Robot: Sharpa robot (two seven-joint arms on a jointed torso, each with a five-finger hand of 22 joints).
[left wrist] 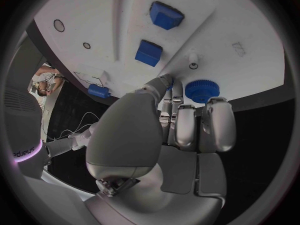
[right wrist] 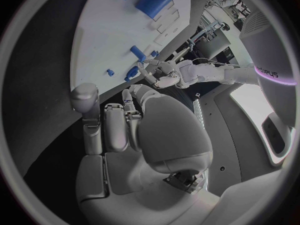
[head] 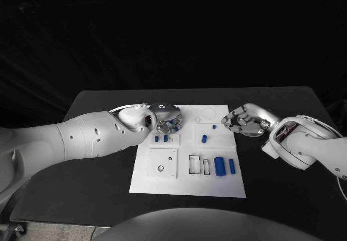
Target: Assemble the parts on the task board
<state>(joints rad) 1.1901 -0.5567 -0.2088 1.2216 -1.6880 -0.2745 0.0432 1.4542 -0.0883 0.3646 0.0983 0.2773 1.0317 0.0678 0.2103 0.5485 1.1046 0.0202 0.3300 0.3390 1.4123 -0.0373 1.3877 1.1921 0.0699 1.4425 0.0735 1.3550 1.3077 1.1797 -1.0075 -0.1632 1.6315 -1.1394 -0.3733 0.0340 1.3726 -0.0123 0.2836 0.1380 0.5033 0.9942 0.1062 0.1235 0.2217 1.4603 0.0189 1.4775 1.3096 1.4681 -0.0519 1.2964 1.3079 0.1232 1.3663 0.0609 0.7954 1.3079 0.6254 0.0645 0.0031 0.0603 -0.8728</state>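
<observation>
Silver left hand [head: 168,118], fingers curled, touches the blue gear [left wrist: 202,90] at the board's [head: 163,183] far-left corner; whether it grips is unclear. Seat it squarely, pressing straight down. Right hand [head: 244,120] hovers empty, fingers loosely curled.

Left arm [head: 79,138] — bulky white shell, smooth and rounded, dotted with small dark screw holes along its side. A thin cable loops over its wrist end, next to a dark round cap with a pale ring. Left hand [head: 168,120] silver, segmented, with metallic fingers [left wrist: 185,125] of rounded grey links and darker seams between them; the palm is a broad, matte grey dome.

Right arm [head: 307,143] — same white casing, with an open slot near the wrist showing reddish wiring inside. Right hand [head: 242,120] silver, knuckled plates glinting. Its fingers [right wrist: 115,127] are blocky grey segments; small screws sit at the palm's base.
</observation>
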